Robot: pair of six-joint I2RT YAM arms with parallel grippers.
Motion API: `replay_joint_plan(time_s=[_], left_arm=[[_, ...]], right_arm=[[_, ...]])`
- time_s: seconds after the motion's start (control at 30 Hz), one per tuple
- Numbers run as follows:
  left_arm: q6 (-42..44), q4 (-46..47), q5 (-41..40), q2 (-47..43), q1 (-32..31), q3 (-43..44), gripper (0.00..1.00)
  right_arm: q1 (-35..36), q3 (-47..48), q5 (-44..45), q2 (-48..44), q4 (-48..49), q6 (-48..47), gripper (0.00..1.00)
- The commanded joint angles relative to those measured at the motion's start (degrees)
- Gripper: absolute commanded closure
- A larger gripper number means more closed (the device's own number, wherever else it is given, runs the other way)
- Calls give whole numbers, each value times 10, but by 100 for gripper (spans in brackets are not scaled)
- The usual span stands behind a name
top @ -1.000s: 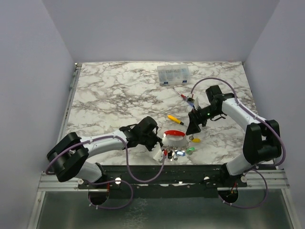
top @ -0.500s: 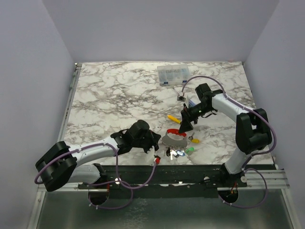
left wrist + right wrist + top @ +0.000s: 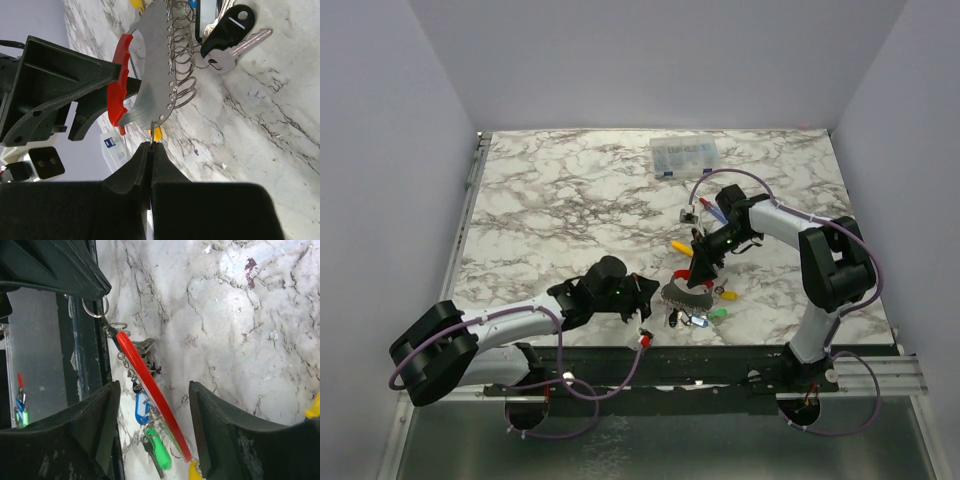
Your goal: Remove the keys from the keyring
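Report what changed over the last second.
The right gripper swung in from the right and now straddles the red band of the keyring, open. The left gripper, shut on the ring's metal edge, drew back slightly and the ring tilted. The keys, parts box and yellow screwdriver stayed put.

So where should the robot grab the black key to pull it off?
Probably the black key by its plastic head, pinched across the long edges from above. It lies nearly flat on the table at the bunch's outer edge, open on that side; the wire rings crowd its other end.
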Motion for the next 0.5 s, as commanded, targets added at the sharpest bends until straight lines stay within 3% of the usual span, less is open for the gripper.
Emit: replay_joint_plan(time_s=[0.0, 0.17, 0.27, 0.3, 0.47], left_arm=[[9, 34, 15, -12, -3, -9, 100], [-3, 44, 1, -12, -4, -15, 100], [-19, 47, -17, -17, -3, -17, 97], [-23, 46, -27, -20, -3, -17, 89], [-124, 2, -101, -55, -4, 16, 41]], right_arm=[[4, 6, -39, 21, -13, -36, 42], [5, 7, -47, 12, -24, -31, 65], [6, 11, -44, 4, -4, 20, 92], [6, 14, -37, -1, 0, 37, 98], [6, 36, -14, -52, -12, 86, 99]])
